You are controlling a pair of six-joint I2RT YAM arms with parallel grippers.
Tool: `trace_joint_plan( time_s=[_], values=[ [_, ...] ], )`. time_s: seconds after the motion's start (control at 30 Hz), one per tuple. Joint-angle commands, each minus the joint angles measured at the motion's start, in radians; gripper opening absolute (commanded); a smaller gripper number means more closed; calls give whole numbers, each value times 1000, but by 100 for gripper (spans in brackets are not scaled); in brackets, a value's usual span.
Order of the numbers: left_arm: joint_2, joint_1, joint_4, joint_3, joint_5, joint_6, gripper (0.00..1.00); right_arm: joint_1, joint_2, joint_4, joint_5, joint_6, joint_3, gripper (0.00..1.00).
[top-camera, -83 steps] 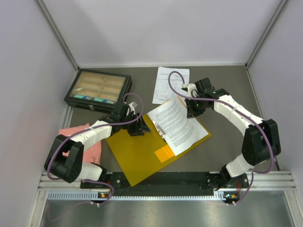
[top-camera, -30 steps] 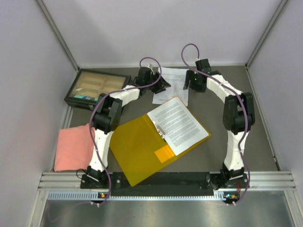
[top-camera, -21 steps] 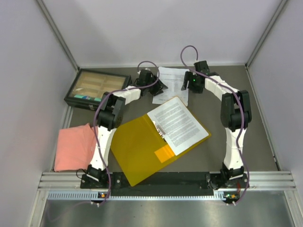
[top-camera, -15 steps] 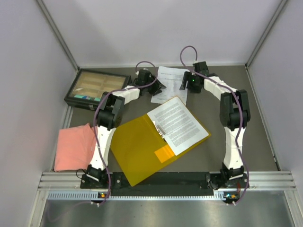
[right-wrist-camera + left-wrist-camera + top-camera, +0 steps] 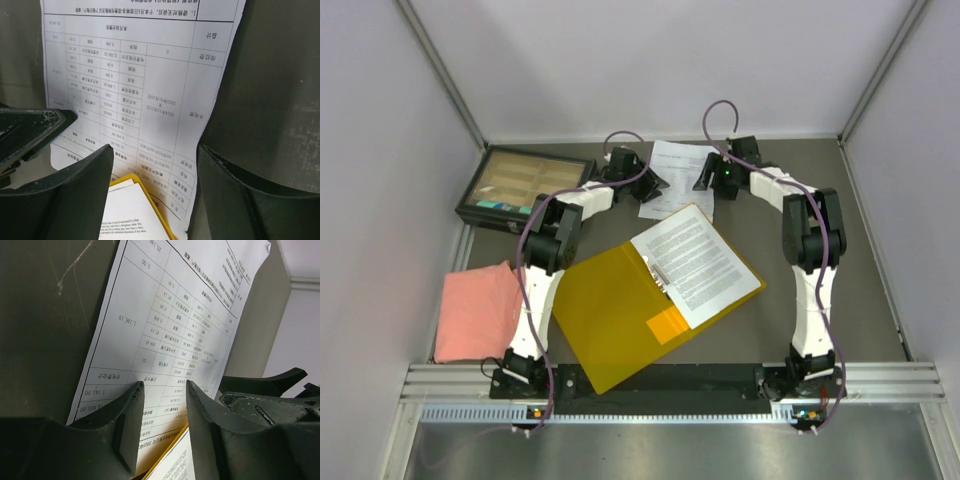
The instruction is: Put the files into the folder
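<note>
loose white printed paper sheet (image 5: pixel 165 315) cut off by top edge in left wrist view, its lower rows hidden behind dark left end effector (image 5: pixel 164 385) fingers, near corner covered by yellow translucent plastic folder (image 5: pixel 610 320), print unreadably small from above

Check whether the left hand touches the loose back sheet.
Cannot tell: in the left wrist view the left hand overlaps the loose sheet, yet neither contact nor gap shows.

One sheet (image 5: pixel 695 262) on the open folder (image 5: pixel 610 325), a second sheet (image 5: pixel 678 165) behind it; box (image 5: pixel 527 188) left, cloth (image 5: pixel 475 310) before the box.
</note>
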Motion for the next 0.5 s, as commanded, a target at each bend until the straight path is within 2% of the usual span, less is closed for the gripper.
trace_joint_plan(
  time_s=[0.0,0.13,0.17,0.23,0.37,0.47],
  values=[
    [26,9,-45,-16,18,-5,45,-8,28,88,-68,64,-38,67],
    [33,7,-54,-5,37,-22,44,-23,9,197,-125,126,-118,67],
    [39,8,-54,-2,43,-23,44,-40,8,295,-169,179,-161,67],
    [44,9,-59,-1,49,-25,44,-49,5,340,-176,201,-177,67],
    [49,9,-63,4,63,-19,44,-55,3,307,-145,193,-178,60],
    [47,9,-71,10,63,-8,44,-55,-17,215,-37,140,-169,52]
  ],
)
